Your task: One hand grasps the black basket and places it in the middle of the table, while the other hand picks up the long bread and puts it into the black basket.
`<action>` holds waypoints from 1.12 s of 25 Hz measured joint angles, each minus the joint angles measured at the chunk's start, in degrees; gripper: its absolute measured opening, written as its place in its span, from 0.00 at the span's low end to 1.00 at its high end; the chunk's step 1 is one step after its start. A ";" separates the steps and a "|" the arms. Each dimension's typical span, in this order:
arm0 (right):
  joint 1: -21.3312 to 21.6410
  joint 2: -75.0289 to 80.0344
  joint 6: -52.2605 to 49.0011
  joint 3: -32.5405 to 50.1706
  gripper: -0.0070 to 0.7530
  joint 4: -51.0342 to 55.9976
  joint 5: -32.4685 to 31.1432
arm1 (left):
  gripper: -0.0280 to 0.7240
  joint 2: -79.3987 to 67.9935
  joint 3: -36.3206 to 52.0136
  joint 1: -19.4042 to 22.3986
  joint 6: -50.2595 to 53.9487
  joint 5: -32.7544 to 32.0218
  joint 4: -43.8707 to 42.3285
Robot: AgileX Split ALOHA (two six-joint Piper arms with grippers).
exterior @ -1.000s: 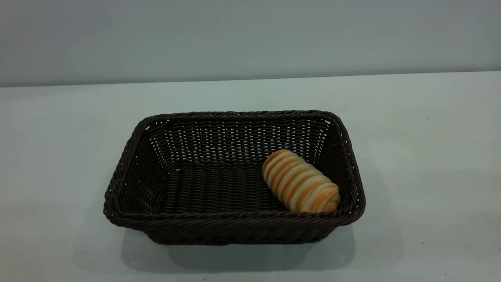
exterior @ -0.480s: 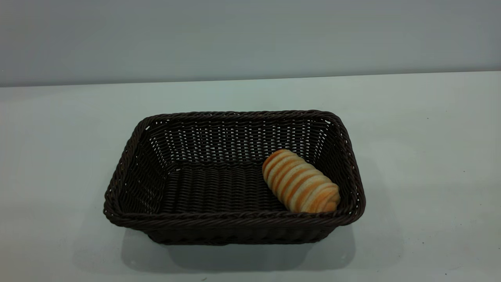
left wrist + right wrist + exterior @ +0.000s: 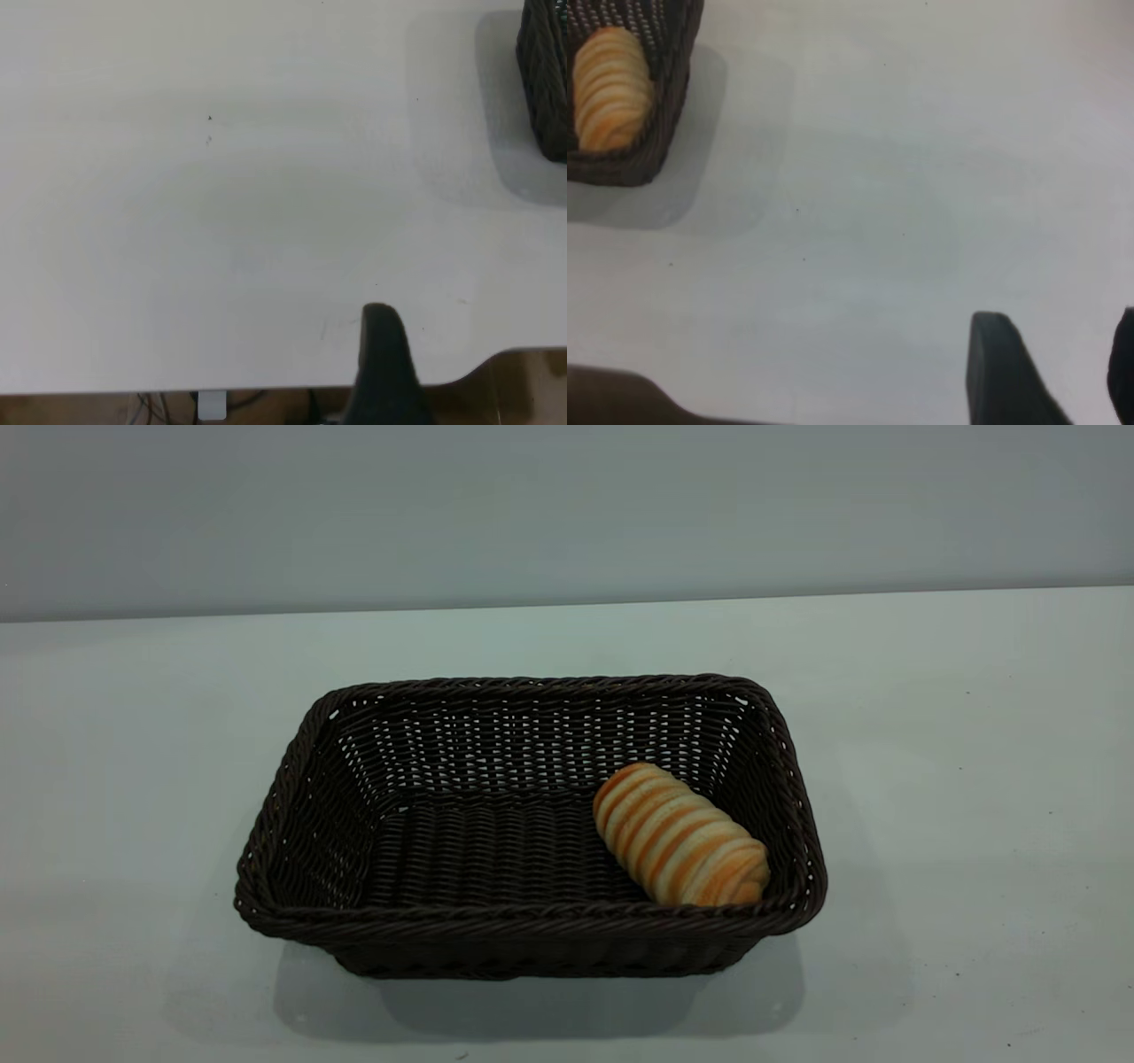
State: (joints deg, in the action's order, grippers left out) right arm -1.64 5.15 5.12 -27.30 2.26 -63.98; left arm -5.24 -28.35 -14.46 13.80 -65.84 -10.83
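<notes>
The black basket [image 3: 532, 926] stands in the middle of the white table [image 3: 974, 779]. The long bread [image 3: 678, 834] lies inside it, at the right end of its floor, slanting toward the front right corner. Neither gripper shows in the exterior view. In the left wrist view my left gripper [image 3: 381, 354] hovers over bare table near the edge, far from the basket's corner [image 3: 545, 80]. In the right wrist view my right gripper [image 3: 1059, 372] is open and empty above bare table, well away from the basket [image 3: 669, 106] and the bread [image 3: 607, 88].
The table's near edge [image 3: 266, 391] shows in the left wrist view, with cables below it, and its edge [image 3: 620, 376] shows in the right wrist view. A plain grey wall [image 3: 567, 505] stands behind the table.
</notes>
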 joint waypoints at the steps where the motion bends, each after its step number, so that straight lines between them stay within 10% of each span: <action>1: 0.00 -0.05 -0.14 0.00 0.37 0.00 0.00 | 0.80 0.00 0.00 0.00 0.00 0.00 0.00; 20: 0.00 -0.05 -0.18 0.00 0.37 0.00 0.00 | 0.80 0.88 0.00 0.38 -0.04 0.00 0.00; 28: 0.00 -0.05 -0.18 0.00 0.37 0.00 0.00 | 0.80 6.34 0.00 11.46 -0.04 -0.06 0.00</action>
State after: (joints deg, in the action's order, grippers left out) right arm -1.64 5.10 4.94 -27.30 2.26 -63.98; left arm 1.10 -28.35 -3.00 13.76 -65.90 -10.83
